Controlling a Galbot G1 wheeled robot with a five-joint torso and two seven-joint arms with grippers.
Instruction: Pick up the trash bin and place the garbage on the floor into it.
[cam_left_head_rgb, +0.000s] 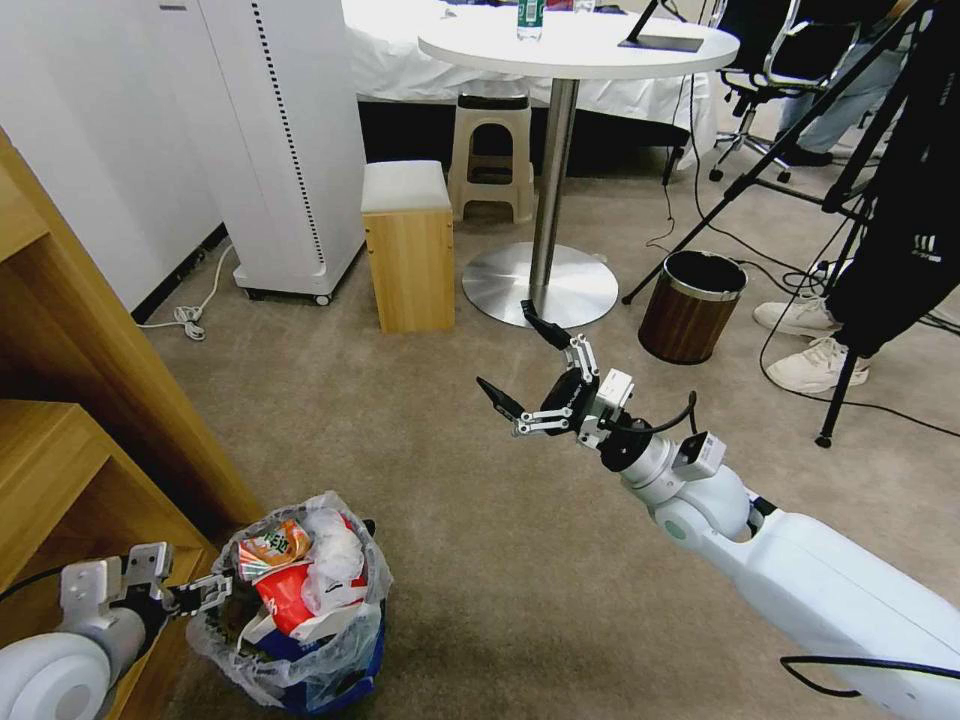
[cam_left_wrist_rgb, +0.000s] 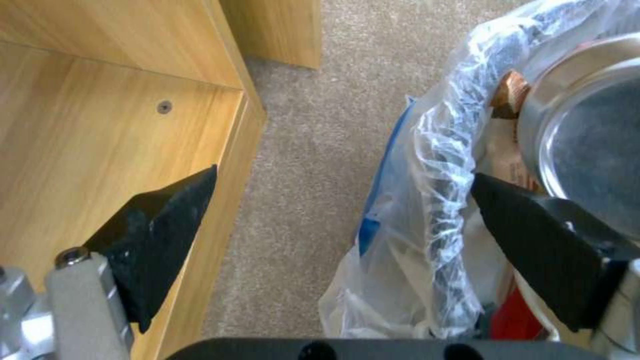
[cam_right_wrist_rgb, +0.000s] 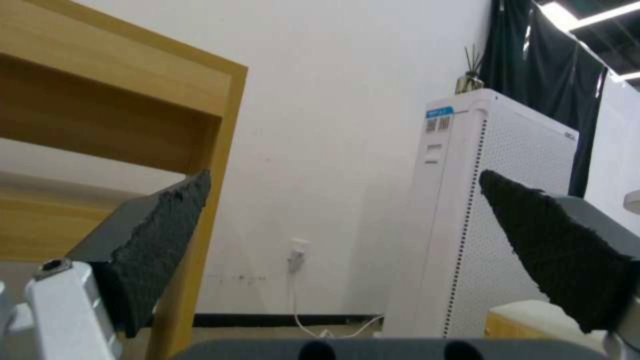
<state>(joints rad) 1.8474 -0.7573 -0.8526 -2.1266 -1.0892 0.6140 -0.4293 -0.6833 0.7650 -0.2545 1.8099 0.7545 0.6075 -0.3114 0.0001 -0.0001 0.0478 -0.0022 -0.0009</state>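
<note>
The trash bin (cam_left_head_rgb: 300, 640), blue with a crinkly whitish bag, sits on the beige floor (cam_left_head_rgb: 430, 480) beside the wooden shelf. Garbage fills it: a red-white paper cup (cam_left_head_rgb: 285, 600), an orange printed wrapper (cam_left_head_rgb: 272, 545) and white tissue (cam_left_head_rgb: 335, 565). My left gripper (cam_left_head_rgb: 215, 590) is open at the bin's near rim. In the left wrist view the left gripper (cam_left_wrist_rgb: 343, 172) straddles the bagged rim (cam_left_wrist_rgb: 437, 200), one finger inside next to a silvery can (cam_left_wrist_rgb: 587, 150). My right gripper (cam_left_head_rgb: 503, 345) hangs open and empty above the carpet, as the right wrist view (cam_right_wrist_rgb: 343, 172) also shows.
A wooden shelf unit (cam_left_head_rgb: 90, 400) stands close on the left. Farther off are a wooden stool box (cam_left_head_rgb: 408, 250), a round table's metal base (cam_left_head_rgb: 540, 285), a brown wood-look bin (cam_left_head_rgb: 692, 305), tripod legs (cam_left_head_rgb: 850, 370) with cables, and a person's shoes (cam_left_head_rgb: 815, 365).
</note>
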